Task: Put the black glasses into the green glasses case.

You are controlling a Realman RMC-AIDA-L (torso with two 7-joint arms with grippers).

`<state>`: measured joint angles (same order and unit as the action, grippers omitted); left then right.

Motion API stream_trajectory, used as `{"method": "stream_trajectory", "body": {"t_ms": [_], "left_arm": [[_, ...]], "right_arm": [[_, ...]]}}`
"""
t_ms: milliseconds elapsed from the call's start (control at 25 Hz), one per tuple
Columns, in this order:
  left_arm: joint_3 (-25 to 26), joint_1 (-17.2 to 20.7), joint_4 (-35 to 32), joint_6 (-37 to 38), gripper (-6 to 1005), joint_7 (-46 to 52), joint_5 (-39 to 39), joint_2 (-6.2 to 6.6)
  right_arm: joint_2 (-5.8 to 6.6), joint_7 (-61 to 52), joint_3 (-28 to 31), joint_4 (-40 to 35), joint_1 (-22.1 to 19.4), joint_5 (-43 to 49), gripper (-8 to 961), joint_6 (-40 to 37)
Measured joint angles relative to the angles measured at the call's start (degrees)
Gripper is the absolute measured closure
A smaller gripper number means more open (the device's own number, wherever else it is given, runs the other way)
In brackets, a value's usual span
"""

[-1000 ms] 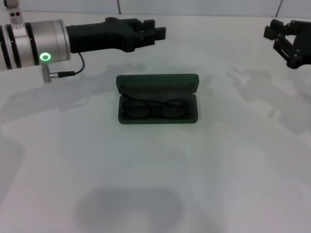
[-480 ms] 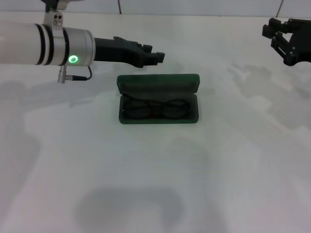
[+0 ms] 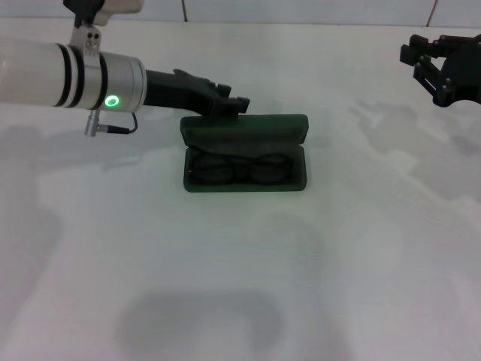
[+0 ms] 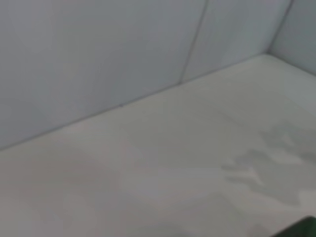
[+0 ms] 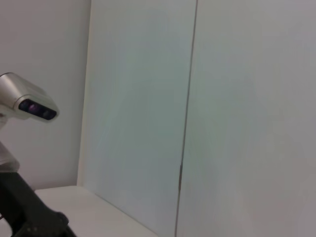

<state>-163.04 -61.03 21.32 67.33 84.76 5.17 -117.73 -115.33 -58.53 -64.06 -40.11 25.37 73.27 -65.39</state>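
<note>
Glasses sit in the open case, left gripper, fingers part open and empty, at the lid's back edge to push it closed; right gripper parked, spread unclear.

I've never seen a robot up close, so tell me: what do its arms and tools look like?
The left arm is a thick silvery-white tube with black rings, a glowing green ring light and a thin black cable looping from a small metal plug. Its tool, the left gripper, is slim, angular and matte black. The right gripper is also black, a blocky open frame of bars.
</note>
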Motion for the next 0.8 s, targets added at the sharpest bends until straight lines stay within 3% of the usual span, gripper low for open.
{"method": "stream_trajectory", "body": {"t_ms": [320,560,800], "left_arm": [[0.01,0.54,-0.19,2.74,537,-4.91,-2.09,-0.28],[-0.04,1.67,-0.91,2.63,539,-12.03,-3.8,-1.8],[0.01,2.85,-2.19,2.37,540,-15.86,-2.08,-1.77]], "right_arm": [[-0.06,0.58,0.05,0.26,0.09,-0.01,778,0.46],[-0.06,1.13,0.08,2.94,1.96,-0.05,773,2.03],[-0.06,1.8,-0.26,3.11,2.29,-0.07,768,3.13]]}}
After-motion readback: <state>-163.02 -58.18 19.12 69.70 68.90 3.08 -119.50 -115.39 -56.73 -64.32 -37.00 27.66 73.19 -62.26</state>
